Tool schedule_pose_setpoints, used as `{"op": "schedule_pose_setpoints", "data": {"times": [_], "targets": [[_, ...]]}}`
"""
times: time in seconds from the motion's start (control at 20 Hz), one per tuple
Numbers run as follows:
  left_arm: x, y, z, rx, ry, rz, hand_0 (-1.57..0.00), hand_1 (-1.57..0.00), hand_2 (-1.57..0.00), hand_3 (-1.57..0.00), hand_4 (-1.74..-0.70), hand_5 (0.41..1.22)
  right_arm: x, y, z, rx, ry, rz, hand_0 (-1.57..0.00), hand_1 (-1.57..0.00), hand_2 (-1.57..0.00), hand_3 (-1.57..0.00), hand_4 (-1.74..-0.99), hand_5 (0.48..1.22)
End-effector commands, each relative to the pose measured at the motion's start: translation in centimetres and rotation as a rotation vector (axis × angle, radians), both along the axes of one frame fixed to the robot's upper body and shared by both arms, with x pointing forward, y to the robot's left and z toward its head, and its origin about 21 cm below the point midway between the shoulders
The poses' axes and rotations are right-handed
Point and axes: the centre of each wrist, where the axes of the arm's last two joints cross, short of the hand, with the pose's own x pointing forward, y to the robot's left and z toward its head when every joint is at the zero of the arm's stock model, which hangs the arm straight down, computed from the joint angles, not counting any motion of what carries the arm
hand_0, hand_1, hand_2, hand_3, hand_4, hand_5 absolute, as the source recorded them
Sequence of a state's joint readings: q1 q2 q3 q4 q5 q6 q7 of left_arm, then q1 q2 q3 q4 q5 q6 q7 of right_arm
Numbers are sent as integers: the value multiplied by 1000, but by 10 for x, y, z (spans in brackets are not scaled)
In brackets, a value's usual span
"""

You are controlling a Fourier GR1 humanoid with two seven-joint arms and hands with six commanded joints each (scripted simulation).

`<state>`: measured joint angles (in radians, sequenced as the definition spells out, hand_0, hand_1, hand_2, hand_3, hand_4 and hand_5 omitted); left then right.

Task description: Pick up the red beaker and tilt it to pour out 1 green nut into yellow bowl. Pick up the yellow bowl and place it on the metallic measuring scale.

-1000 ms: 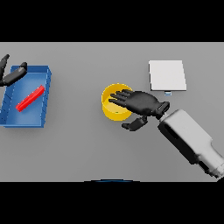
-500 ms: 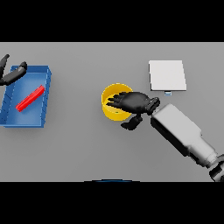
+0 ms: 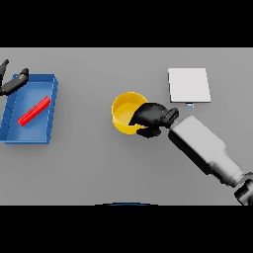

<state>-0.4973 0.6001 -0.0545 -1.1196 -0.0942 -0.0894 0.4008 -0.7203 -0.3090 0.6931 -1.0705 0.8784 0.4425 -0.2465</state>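
**Q:** What is on the grey table (image 3: 89, 168)?

**A:** Near the middle sits a round yellow bowl (image 3: 126, 114). To its right and farther from the robot lies a flat, pale metallic measuring scale (image 3: 189, 85), square, with a small tab on its near edge. Bowl and scale are apart. At the far left is a shallow blue rectangular tray (image 3: 29, 136) with a slim red bar-shaped object (image 3: 34, 110) lying at a slant inside it.

**Q:** How is the right arm placed?

**A:** The white and grey forearm enters from the lower right corner and angles up and to the left. Its dark right hand (image 3: 152, 117) is at the bowl's right side. The fingers are curled over the rim there, and the thumb sits below, just outside the bowl's wall, so the hand is closed around the bowl's edge.

**Q:** Is the bowl lifted?

**A:** That cannot be told from this view.

**Q:** And the other hand?

**A:** The dark left hand (image 3: 14, 82) shows at the left edge, just above the tray's far corner, its fingers loosely spread and holding nothing.
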Motion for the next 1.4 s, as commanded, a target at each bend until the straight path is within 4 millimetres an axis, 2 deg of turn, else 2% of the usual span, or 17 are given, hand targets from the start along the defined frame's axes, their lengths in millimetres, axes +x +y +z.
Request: {"op": "schedule_pose_setpoints", "data": {"times": [0.0, 0.15, 0.3, 0.4, 0.5, 0.7, 0.8, 1.0, 1.1, 1.35], "targets": [[-1, 0, -1, 0, -3, -3, 1, 1, 1, 1, -787, 707, 0, -1, 1, -6, 5, 10, -1114, -1094, -1071, -882, -1578, 1113], [-1, 0, 2, 7, -1, -9, 1, 1, 1, 1, -784, 711, -1, -2, 3, -14, 21, -2, -1337, -1327, -1246, -1066, -1658, 1166], [-1, -2, -1, 1, -4, -11, 1, 1, 1, 1, -785, 712, -3, 3, 3, -12, 17, -15, -1451, -1446, -1330, -1171, -1698, 1193], [2, -4, 3, 2, -5, -14, 1, 1, 1, 1, -786, 704, 1, -3, 13, -1, 17, -5, -1494, -1491, -1362, -1198, -1714, 1203], [-1, -2, 0, 10, 1, -7, 1, 1, 1, 1, -778, 704, 1, -4, 19, 11, 13, -16, -1522, -1520, -1415, -1185, -1724, 1209], [-1, -3, 3, 17, -4, -13, 1, 1, 1, 1, -770, 705, 2, -10, 47, 9, -5, -36, -1551, -1550, -1481, -1157, -1734, 1216], [-2, -1, 3, 1, -6, -17, 1, 1, 1, 1, -780, 702, 0, -15, 57, 0, -29, -66, -1558, -1558, -1451, -1204, -1736, 1218], [-2, -1, 3, -27, -12, -13, 1, 1, 1, 1, -798, 702, -2, -25, 67, -18, -68, -106, -1566, -1566, -1491, -1182, -1739, 1219], [1, -1, 5, -22, -6, -13, 1, 1, 1, 1, -800, 704, 2, -33, 74, -4, -86, -141, -1520, -1567, -1520, -1179, -1740, 1219], [-2, -3, 9, -45, 0, -3, 1, 1, 1, 1, -831, 728, 20, -64, 96, 17, -174, -230, -1554, -1570, -1517, -1166, -1741, 1220]]}}
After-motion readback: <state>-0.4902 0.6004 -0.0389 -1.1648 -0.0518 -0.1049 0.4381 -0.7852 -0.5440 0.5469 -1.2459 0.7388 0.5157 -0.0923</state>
